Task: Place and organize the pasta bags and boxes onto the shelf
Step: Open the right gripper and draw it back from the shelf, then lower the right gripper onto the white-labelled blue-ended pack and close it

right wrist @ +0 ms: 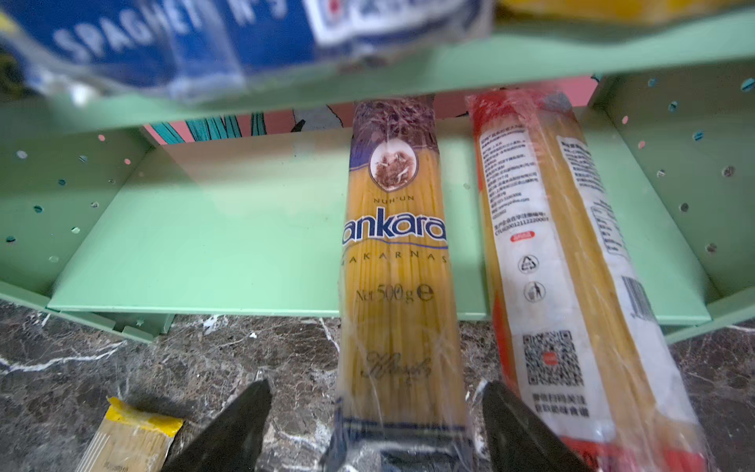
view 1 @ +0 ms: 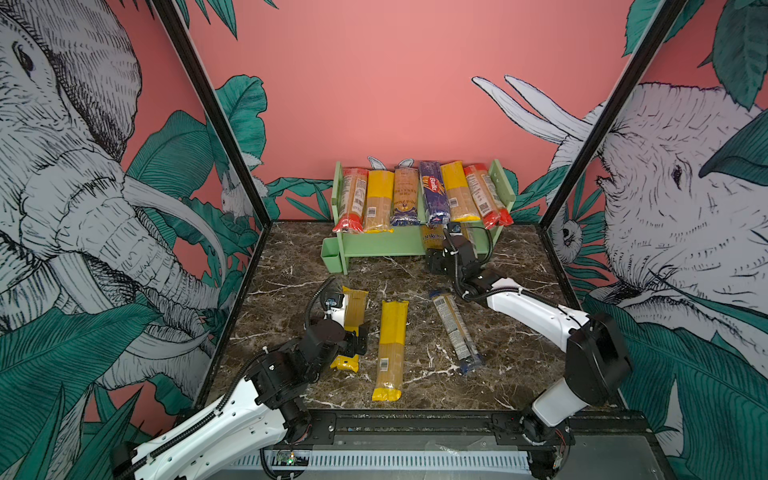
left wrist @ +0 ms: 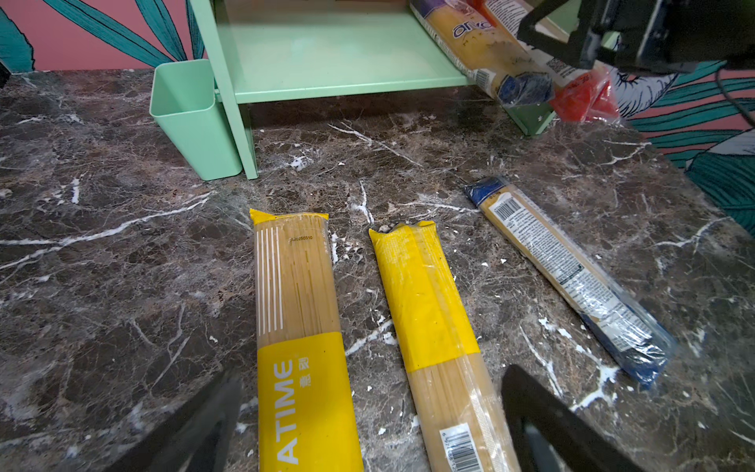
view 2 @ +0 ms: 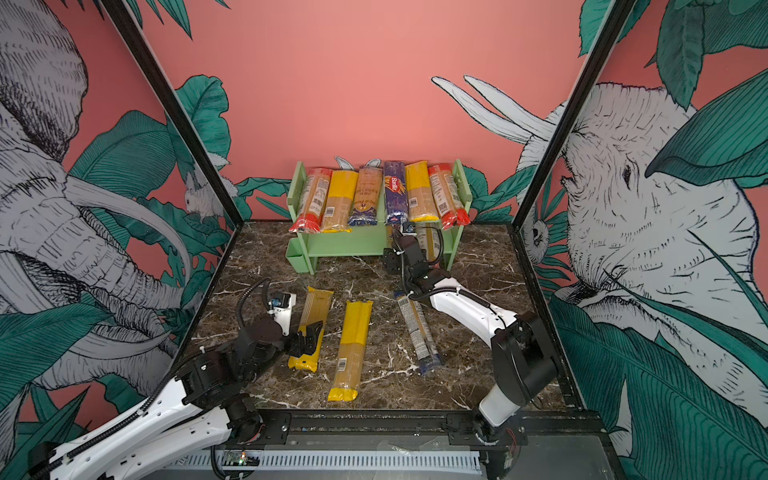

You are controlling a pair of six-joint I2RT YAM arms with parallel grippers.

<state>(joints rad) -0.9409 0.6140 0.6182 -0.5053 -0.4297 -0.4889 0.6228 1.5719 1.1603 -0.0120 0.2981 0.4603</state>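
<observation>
Filling up, the shelf (view 1: pixel 382 245) holds six spaghetti packets (view 1: pixel 380 195) on top, two below; right gripper (right wrist: pixel 376 388) hangs released around the ankara packet (right wrist: pixel 394 253), left gripper (left wrist: pixel 374 376) gapes over three loose packets (view 1: pixel 390 345) on the marble table (view 1: pixel 415 274).

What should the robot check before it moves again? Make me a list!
1. Right gripper free of the Ankara packet: ok, jaws stand open either side of it.
2. Ankara packet fully on the lower board: not ok, its near end sticks out past the front edge.
3. Room on the lower board: ok, bare green beside the Ankara packet.
4. Left gripper ready over the ATIME packet: ok, jaws open.
5. Table cleared: not ok, the ATIME packet, yellow-topped packet and blue-ended packet lie there.
</observation>
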